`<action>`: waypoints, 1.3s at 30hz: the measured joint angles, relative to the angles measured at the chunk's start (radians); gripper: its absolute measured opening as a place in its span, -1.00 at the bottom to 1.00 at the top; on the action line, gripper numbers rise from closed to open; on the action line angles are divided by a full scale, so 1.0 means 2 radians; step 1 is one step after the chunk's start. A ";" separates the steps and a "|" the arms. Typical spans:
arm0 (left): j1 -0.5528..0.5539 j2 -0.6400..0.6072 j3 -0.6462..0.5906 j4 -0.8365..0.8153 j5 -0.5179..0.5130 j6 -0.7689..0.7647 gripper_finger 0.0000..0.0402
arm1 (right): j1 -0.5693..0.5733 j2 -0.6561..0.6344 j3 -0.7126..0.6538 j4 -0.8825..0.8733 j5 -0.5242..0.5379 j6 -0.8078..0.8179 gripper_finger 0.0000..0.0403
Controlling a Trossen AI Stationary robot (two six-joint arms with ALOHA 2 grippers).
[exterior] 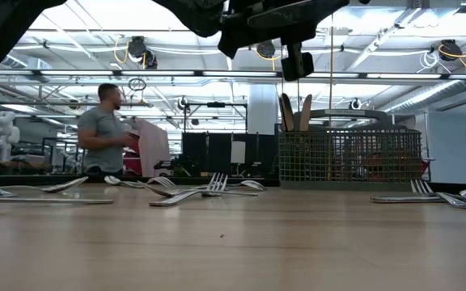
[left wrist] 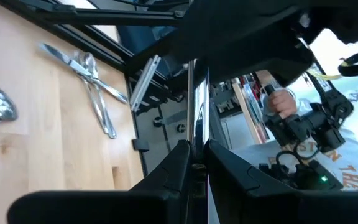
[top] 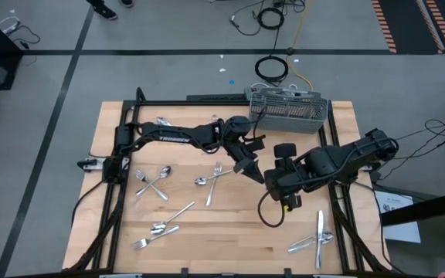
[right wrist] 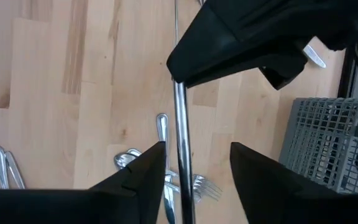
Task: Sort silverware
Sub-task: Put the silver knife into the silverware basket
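Above the table's middle, my left gripper (top: 252,168) (left wrist: 197,152) is shut on a slim shiny piece of silverware (right wrist: 180,124). My right gripper (top: 275,182) (right wrist: 197,155) meets it from the right, open. Its fingers stand on either side of the piece's shaft, with a gap on one side. Other forks, spoons and knives lie flat on the wood, at the left (top: 153,181), in the middle (top: 215,176), at the near left (top: 161,224) and at the near right (top: 315,239). The grey mesh caddy (top: 288,108) (exterior: 350,158) stands at the far edge. My left gripper pinches the piece's shaft (left wrist: 194,118) between its two fingers, coming roughly level from the table's left. The piece sticks out past the fingertips and runs on between the right gripper's fingers. It is lifted clear of the table.
Two utensil handles (exterior: 295,111) stick up out of the caddy. A person (exterior: 108,129) stands in the room behind the table, and a hand (left wrist: 281,102) shows beyond its edge. Bare wood lies along the near edge (top: 230,247).
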 joint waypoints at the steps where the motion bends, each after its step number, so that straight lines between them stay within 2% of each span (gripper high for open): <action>1: 0.000 0.000 0.000 0.001 0.004 0.000 -0.72 | 0.000 0.000 0.000 0.000 -0.001 0.002 -0.25; 15: 0.000 0.000 0.000 0.026 0.029 0.001 -0.72 | 0.000 0.000 0.000 0.000 -0.014 0.010 -0.81; 18: 0.000 0.000 0.000 0.023 0.029 0.000 -0.72 | 0.000 0.000 -0.001 0.000 -0.033 0.010 -0.95; 25: -0.001 0.000 0.000 0.023 0.019 -0.001 -0.70 | 0.000 -0.001 -0.001 0.000 -0.061 0.040 -0.98; 33: 0.002 0.000 0.000 0.024 0.037 0.004 -0.43 | 0.015 -0.044 -0.001 0.021 -0.075 0.081 -0.99; 36: 0.010 0.000 0.001 0.027 0.038 0.016 -0.34 | 0.027 -0.072 -0.001 0.034 -0.071 0.114 -0.99; 39: 0.022 0.000 0.001 0.025 0.029 0.044 -0.28 | 0.053 -0.103 -0.001 0.046 -0.038 0.155 -0.99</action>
